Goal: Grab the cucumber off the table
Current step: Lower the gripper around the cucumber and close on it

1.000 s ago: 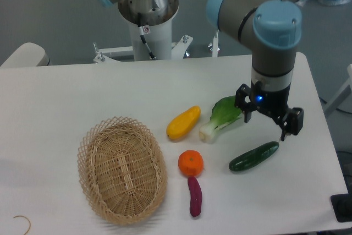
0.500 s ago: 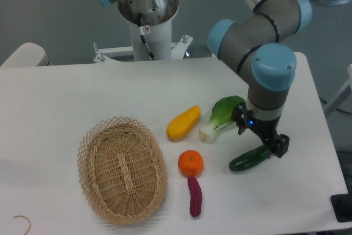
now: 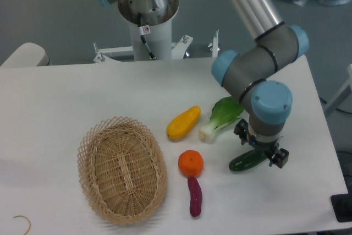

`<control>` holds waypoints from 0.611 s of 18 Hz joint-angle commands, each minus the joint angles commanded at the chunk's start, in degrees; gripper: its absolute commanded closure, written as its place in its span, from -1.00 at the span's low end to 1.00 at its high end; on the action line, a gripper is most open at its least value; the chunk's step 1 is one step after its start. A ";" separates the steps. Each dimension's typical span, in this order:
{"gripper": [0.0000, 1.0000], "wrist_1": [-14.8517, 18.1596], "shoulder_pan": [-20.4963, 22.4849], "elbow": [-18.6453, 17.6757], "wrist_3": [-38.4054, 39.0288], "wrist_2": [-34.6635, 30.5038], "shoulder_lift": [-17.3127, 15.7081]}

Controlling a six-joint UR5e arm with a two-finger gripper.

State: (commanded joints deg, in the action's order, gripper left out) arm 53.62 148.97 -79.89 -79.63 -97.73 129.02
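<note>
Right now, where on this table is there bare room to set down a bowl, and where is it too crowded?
The table is bare along the whole back strip behind the basket and the squash. It is crowded at right, where the bok choy, orange, sweet potato and cucumber cluster, with the gripper down over the cucumber.

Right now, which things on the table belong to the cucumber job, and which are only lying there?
Belonging to the job:
cucumber
claw, down around the cucumber
table

Only lying there:
basket
yellow squash
bok choy
orange
purple sweet potato
</note>
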 joint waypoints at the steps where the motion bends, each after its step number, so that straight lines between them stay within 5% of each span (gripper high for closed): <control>1: -1.00 -0.27 0.00 -0.61 -0.17 0.09 -0.08; 11: -1.00 -1.06 -0.09 -3.43 0.00 0.00 -0.26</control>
State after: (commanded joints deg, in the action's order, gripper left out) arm 52.56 148.89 -83.32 -79.63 -97.73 128.76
